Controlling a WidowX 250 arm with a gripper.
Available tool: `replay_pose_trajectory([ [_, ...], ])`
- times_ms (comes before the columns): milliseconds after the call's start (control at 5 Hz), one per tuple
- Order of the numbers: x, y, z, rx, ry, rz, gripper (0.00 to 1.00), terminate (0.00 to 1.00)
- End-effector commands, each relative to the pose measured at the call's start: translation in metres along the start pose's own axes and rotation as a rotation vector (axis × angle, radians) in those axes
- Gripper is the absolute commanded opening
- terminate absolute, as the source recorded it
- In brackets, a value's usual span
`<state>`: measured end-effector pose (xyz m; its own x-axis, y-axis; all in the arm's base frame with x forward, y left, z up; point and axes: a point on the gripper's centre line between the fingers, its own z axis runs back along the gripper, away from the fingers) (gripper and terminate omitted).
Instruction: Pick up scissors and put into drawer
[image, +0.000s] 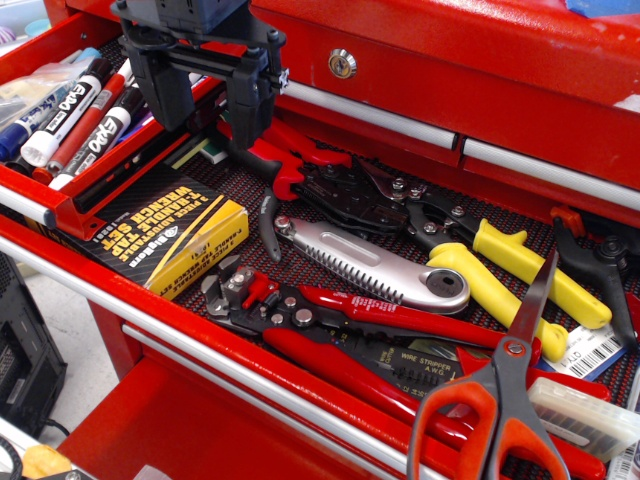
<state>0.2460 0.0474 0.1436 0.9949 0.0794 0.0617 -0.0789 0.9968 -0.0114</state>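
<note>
the gripper (210, 115) hangs at the upper left of the frame, a black two-fingered tool with its fingers pointing down and set a moderate gap apart, nothing between them. it sits above the back left corner of the wide drawer (160, 330), just right of the narrow drawer (35, 205).

the scissors (505, 395) lie at the lower right of the frame, well apart from the gripper. the orange-and-black loop handles point toward the bottom edge, the dark blades run up and to the right, closed, with the silver pivot screw showing. they rest on top of the red-handled wire stripper (380, 330).

the narrow drawer stands open at the upper left, holding a row of markers (80, 120) lying side by side.

also in the wide drawer: a yellow-and-black wrench set box (165, 235) at left centre, a silver folding saw (375, 265) in the middle, yellow-handled pliers (525, 270) to the right.
</note>
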Motion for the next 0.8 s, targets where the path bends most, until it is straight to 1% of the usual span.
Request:
replay_pose_trajectory([
  [0,0.000,0.000,0.000,0.000,0.000,0.000,1.00,0.00],
  [200,0.010,-0.051,-0.002,0.050,0.024,-0.025,1.00,0.00],
  [400,0.008,-0.101,-0.019,0.077,0.008,-0.014,1.00,0.00],
  [600,0.009,-0.150,-0.045,0.071,-0.041,0.065,1.00,0.00],
])
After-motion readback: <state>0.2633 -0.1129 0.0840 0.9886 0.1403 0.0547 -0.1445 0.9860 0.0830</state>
